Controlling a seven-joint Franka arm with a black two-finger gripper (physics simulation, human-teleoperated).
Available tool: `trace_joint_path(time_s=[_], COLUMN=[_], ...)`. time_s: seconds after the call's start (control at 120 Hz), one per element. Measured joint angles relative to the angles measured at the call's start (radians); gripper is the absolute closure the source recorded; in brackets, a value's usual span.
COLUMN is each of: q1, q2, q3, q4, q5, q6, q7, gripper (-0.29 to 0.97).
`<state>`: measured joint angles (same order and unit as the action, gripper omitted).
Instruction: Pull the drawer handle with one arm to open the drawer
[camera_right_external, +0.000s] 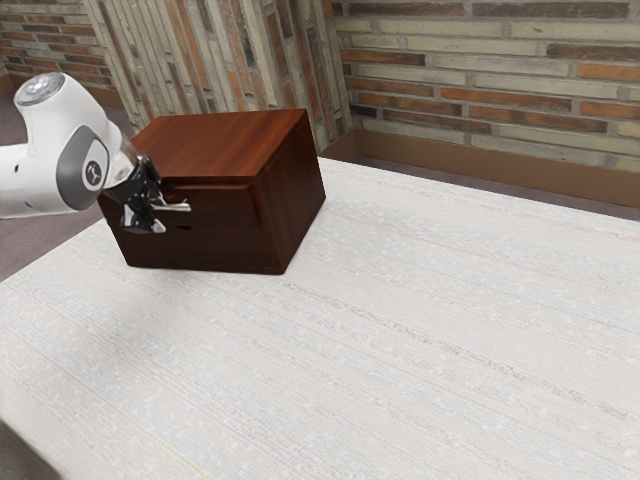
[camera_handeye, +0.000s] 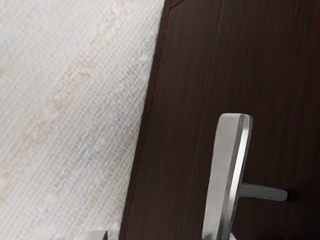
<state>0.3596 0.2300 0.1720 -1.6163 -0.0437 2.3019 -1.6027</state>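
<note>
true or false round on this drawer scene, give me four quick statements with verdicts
1. The dark red-brown wooden cabinet stands on the pale textured table. True.
2. Its drawer handle is a round black knob. False: it is a silver metal bar handle.
3. The black two-finger gripper is at the cabinet's front, by the handle. True.
4. The wall behind is plain white plaster. False: it is a brick wall.

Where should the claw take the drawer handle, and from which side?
I'd take the drawer handle on its flat silver bar, clear of the post, coming straight at the drawer front. The bar stands off the wood, leaving a gap to straddle.
</note>
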Motion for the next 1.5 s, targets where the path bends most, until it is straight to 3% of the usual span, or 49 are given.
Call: trace_joint_path(time_s=[0.392,0.892,1.5], q1=[-0.008,0.005,0.009], q2=[-0.119,-0.311,-0.477], q3=[-0.002,-0.015,-0.014], q4=[-0.146,-0.393,-0.574], q5=[0.001,0.003,0.005], q6=[0.009,0.092,0.166], q7=[-0.005,-0.011,-0.017], gripper=[0.6,0.64,0.67])
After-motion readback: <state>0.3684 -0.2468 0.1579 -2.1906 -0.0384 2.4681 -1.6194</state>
